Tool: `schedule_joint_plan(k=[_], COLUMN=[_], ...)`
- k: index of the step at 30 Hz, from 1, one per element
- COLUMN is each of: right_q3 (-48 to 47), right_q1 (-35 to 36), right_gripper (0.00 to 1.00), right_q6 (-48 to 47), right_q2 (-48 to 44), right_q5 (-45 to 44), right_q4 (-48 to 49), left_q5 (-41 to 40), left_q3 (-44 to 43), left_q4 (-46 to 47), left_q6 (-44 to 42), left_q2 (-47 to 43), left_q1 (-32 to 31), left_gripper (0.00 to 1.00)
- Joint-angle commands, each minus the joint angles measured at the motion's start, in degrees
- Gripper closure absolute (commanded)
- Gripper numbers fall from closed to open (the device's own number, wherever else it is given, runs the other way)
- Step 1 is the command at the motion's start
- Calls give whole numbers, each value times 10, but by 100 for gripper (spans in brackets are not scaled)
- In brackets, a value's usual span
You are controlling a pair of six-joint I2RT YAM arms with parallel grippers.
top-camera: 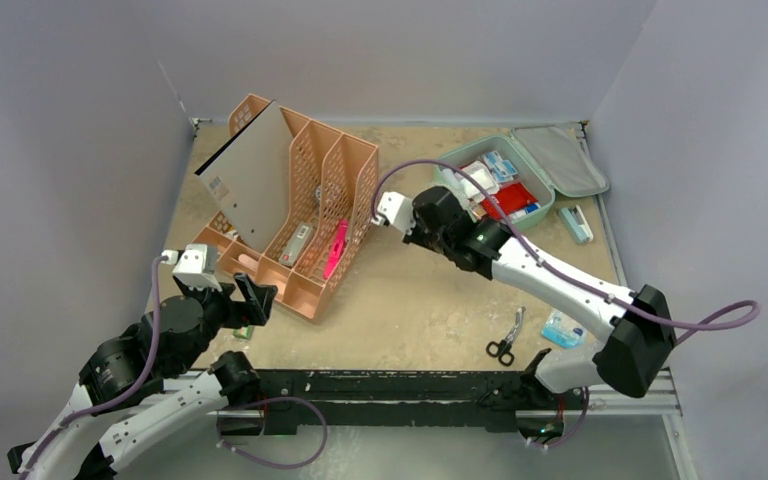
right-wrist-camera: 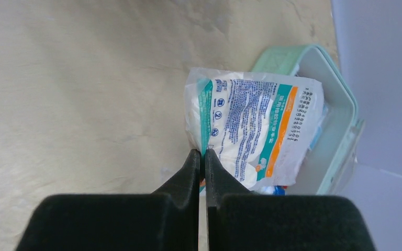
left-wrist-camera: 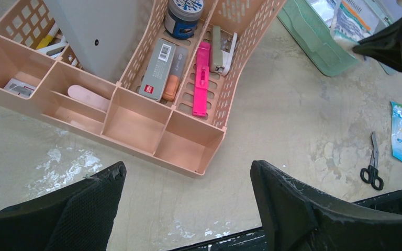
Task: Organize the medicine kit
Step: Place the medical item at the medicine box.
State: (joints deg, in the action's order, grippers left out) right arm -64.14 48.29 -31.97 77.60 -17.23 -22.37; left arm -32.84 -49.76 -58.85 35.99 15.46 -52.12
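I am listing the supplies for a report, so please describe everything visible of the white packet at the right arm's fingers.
The packet is a flat, sealed pouch of glossy plastic film with a soft white pad inside. Its face carries dense blue print, a teal band and an orange stripe, and the film looks slightly crumpled. The right arm's fingers, shut, pinch its near edge. It overlaps a corner of the open mint-green medicine kit. It doesn't rest on the kit but is held above it.

Table [top-camera: 410,290] bears rack [top-camera: 300,297], medicine kit [top-camera: 560,160], scissors [top-camera: 505,340], blue packet [top-camera: 563,330].
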Motion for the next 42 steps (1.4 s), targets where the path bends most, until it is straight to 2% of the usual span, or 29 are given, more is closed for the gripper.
schedule_joint_plan(k=[1,9,15,20,25,38,42], right_q3=[-37,-65,-92,-94,-80,-108,-101], right_q1=[-67,-190,-247,-294,-319,-377,-387], right_gripper=[100,100,100,100,100,100,100], right_q6=[-9,-12,-15,1,8,-4,-12], right_q2=[31,99,159,182,197,271,280], right_q5=[-27,-1,-12,24,65,96,76], right_q4=[8,48,68,85,126,115,116], left_q5=[-3,-5,-7,-13,-15,-14,-15], left_q3=[-10,-10,-10,-10,-9,-10,-10], left_q4=[5,4,2,-1,6,3,1], left_q6=[4,4,5,8,1,1,5], left_q2=[1,-3,-2,-4,-1,2,0], left_q1=[2,2,2,2,2,2,2], left_gripper=[12,12,12,12,12,12,12])
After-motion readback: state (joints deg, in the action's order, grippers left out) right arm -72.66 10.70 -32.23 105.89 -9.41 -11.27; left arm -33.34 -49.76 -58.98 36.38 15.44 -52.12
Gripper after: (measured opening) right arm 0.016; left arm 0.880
